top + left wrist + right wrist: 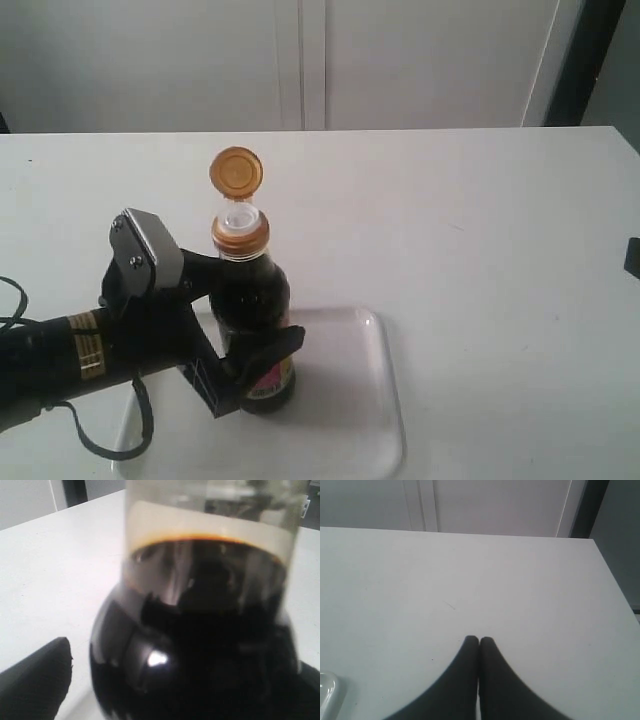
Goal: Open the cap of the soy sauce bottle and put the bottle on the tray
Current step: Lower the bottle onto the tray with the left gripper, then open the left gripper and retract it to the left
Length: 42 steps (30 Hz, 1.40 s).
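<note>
In the view from outside, the soy sauce bottle stands straight up on the tray, about midway between the tray's left and right sides. The cap is flipped open and sticks up above the neck, and a white spout shows inside the orange collar. The left gripper comes in from the left and holds the bottle low on its round belly, one finger on each side, so it is closed around the bottle. The bottle's long way points up and down, and the gripper reaches in sideways, flat across it. I think the next move is just to let go and pull back to the left, so the fingers must open wide without tipping the bottle. The label is pink and yellow, but the words are too small to read. In the left wrist view, the bottle fills almost the whole picture, very close, dark and shiny, with a clear part above the liquid. No writing shows here. In the right wrist view, the right gripper has its two black fingers pressed together with nothing between them, over bare white table, well away from the bottle. A corner of the tray peeks in. The left arm is the nearer one.
</note>
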Motion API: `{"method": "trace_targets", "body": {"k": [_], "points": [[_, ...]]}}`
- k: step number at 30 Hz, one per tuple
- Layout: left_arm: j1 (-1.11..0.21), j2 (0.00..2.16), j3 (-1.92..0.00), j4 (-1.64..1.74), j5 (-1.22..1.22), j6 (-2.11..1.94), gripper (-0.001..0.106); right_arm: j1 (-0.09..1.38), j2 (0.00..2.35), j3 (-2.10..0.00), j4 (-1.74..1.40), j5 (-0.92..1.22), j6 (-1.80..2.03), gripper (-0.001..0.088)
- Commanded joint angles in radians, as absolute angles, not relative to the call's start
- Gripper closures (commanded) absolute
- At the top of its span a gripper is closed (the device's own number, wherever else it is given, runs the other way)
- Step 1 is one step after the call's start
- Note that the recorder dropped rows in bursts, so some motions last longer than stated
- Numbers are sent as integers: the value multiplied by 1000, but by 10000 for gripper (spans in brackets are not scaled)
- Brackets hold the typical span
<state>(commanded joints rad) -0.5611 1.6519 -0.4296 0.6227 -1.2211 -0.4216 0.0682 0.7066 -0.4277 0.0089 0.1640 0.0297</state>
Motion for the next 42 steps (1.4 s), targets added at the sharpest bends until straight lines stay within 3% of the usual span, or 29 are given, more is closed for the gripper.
{"method": "trace_targets", "body": {"k": [32,35,38,42], "points": [[-561,1254,-480,498,-1221,-386,16,68,707,-428,0,117,25,868],[-561,1206,-488,479,-1221,-369,123,68,707,-428,0,75,20,868],[-561,1152,-492,448,-1221,-332,335,68,707,-430,0,21,20,868],[-561,1085,-499,372,-1204,-182,794,68,707,-451,0,14,-19,868]]}}
